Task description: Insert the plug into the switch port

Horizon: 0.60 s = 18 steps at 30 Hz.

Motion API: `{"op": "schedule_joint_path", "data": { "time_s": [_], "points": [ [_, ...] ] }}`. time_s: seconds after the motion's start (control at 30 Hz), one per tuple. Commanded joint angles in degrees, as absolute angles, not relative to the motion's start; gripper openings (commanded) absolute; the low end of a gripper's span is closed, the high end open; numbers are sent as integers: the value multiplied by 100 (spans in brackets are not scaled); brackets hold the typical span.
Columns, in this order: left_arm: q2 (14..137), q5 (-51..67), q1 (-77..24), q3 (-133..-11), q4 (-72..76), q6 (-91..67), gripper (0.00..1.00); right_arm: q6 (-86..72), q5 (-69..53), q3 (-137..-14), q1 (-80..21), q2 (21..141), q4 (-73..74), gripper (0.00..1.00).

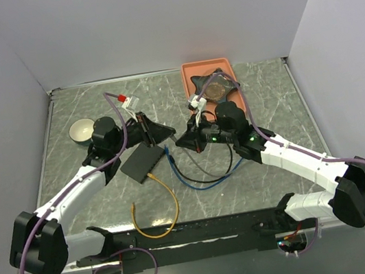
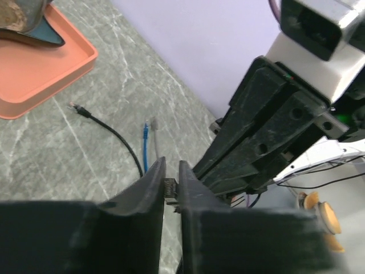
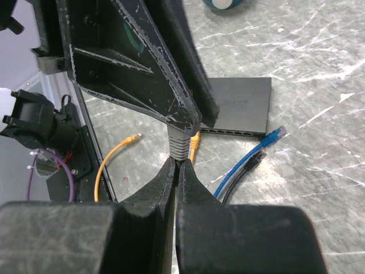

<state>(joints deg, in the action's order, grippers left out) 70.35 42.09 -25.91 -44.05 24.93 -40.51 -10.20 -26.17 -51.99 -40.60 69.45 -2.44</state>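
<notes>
Top external: high above and behind the arm bases, facing down and forward over the whole worktop (image 1: 273, 88); distant.
Left wrist: close behind the left tool (image 2: 172, 174), high over the worktop, facing the cables and the right tool.
Right wrist: close behind the right tool (image 3: 175, 165), facing down at the switch box (image 3: 239, 105).
Shared: both wrist views take in the grey plug (image 3: 179, 145), the blue cable (image 2: 145, 140) and each other's tool.

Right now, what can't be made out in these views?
1. Small grey plug: a sliver between the left end effector fingers in the left wrist view; from above, lost under that and the right end effector.
2. Ports of the flat black rectangular switch box: too small from above; partly behind the left end effector from the right wrist.
3. Dark star-shaped object: cut off by the left wrist view's top edge.
</notes>
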Motion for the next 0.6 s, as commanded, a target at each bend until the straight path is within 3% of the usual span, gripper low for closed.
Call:
{"op": "schedule_joint_path", "data": {
  "time_s": [0.0, 0.03, 0.1, 0.13, 0.23, 0.27, 0.57],
  "points": [
    [6970, 4087, -2654, -4676, 2637, -3929, 3, -1081, -2567, -5186, -4017, 6768, -492, 2],
    [6944, 4052, -2663, -4676, 2611, -3920, 1, -1081, -2514, -5194, -4017, 6759, -475, 6],
    [6900, 3947, -2672, -4685, 2532, -3911, 1, -1099, -2356, -5194, -4017, 6689, -448, 28],
    [6873, 3920, -2672, -4693, 2496, -3911, 1, -1099, -2268, -5186, -4017, 6662, -440, 48],
    [6847, 3745, -2672, -4755, 2347, -3946, 1, -1169, -1777, -5221, -4025, 6539, -352, 80],
    [6847, 3692, -2681, -4790, 2294, -3972, 1, -1204, -1688, -5247, -4025, 6513, -334, 97],
    [7101, 3015, -2681, -5404, 1223, -4306, 1, -1160, -730, -5765, -4262, 6802, -26, 97]
  ]
}}
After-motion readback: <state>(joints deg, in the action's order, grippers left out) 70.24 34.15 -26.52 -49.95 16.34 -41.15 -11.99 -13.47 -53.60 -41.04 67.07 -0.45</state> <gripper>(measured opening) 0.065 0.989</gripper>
